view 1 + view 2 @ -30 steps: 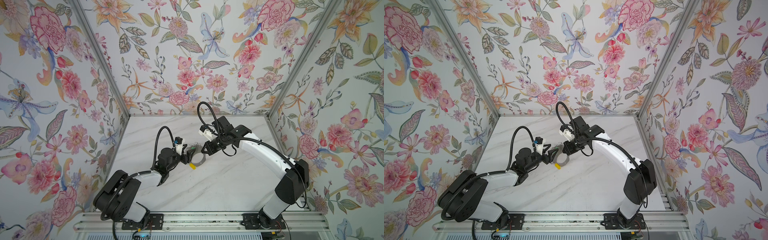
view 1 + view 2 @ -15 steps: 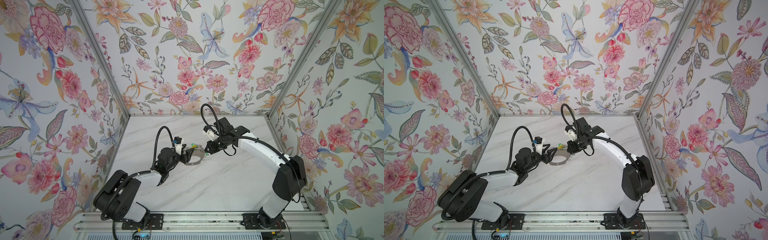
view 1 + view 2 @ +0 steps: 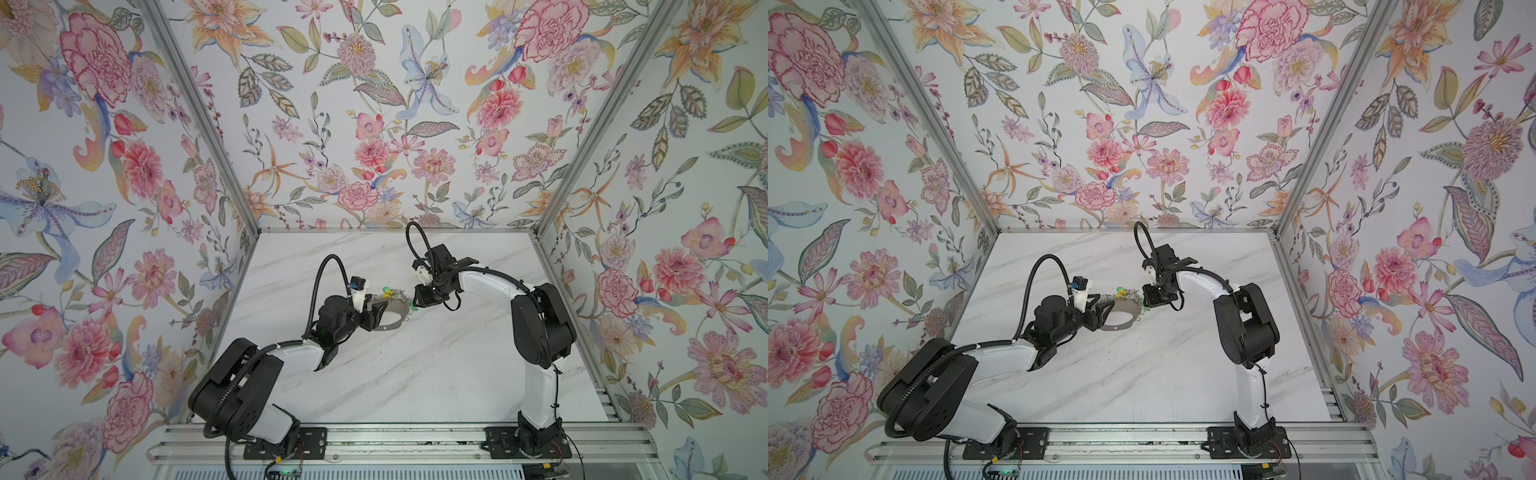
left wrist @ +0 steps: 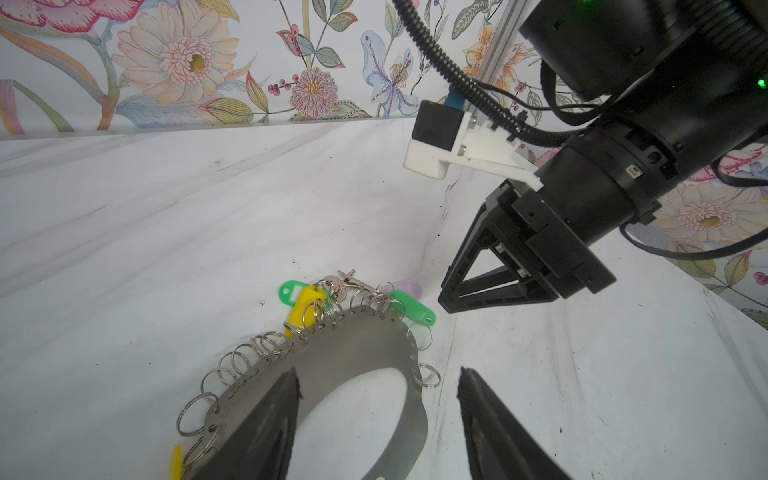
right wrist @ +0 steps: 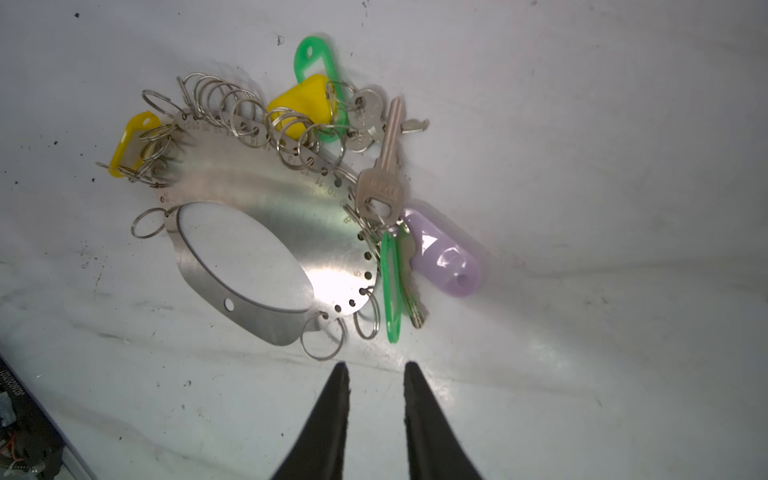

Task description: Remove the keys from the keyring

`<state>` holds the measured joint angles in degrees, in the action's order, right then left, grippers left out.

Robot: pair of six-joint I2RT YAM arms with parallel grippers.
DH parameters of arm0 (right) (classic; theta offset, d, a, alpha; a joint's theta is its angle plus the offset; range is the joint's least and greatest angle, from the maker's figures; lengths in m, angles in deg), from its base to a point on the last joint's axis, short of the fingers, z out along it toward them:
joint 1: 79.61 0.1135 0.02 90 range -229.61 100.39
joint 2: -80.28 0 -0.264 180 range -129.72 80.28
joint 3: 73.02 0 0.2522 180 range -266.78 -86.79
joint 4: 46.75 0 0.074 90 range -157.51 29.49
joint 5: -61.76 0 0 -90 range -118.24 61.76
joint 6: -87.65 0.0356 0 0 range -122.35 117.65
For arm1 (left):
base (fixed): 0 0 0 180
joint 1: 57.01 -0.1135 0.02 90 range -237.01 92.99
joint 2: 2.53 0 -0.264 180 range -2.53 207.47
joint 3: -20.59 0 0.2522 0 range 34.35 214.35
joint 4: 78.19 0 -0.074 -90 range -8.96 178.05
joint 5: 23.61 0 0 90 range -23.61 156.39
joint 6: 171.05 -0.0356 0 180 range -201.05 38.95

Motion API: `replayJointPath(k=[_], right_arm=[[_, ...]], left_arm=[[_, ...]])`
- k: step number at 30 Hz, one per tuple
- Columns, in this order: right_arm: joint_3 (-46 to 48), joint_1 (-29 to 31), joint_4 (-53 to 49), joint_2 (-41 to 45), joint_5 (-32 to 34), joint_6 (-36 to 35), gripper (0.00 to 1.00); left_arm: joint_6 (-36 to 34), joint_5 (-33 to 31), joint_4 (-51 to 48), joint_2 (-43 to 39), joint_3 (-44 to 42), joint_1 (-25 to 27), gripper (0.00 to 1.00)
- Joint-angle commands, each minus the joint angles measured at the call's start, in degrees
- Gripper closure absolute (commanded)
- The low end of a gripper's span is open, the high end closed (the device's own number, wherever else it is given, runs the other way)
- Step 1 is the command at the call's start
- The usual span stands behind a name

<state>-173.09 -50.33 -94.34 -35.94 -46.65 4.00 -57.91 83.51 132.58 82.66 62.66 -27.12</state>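
My right gripper, fingers a little apart and empty, is nearest the small silver key with green oblong tag, lying lengthwise toward it beside the flat grey metal crescent keyring that my wide-spread left gripper straddles.

The left arm and right arm have white links, black joints, ribbed black cables, white camera brackets, tapered black fingers.

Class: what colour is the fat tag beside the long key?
The tag is pale lilac; clearest in the right wrist view.
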Motion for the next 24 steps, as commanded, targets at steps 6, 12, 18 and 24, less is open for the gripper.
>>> replayJointPath(k=[6,12,18,24], right_arm=[[-8.54,0.13,0.48,-6.50,0.00,-1.81,0.70],[-10.09,0.62,0.15,-8.35,-1.23,-1.54,0.70],[-9.64,0.81,-1.56,-8.81,-0.12,-2.26,0.73],[-8.35,0.91,-1.60,-8.72,0.25,-2.48,0.76]], left_arm=[[-0.84,-0.22,-1.00,0.51,0.76,-0.38,0.36],[-1.36,-0.95,-1.19,-0.20,0.04,-0.39,0.36],[-1.43,-0.51,-1.19,0.24,0.26,-0.40,0.35],[-1.59,-0.43,-1.20,0.29,0.29,-0.41,0.35]])
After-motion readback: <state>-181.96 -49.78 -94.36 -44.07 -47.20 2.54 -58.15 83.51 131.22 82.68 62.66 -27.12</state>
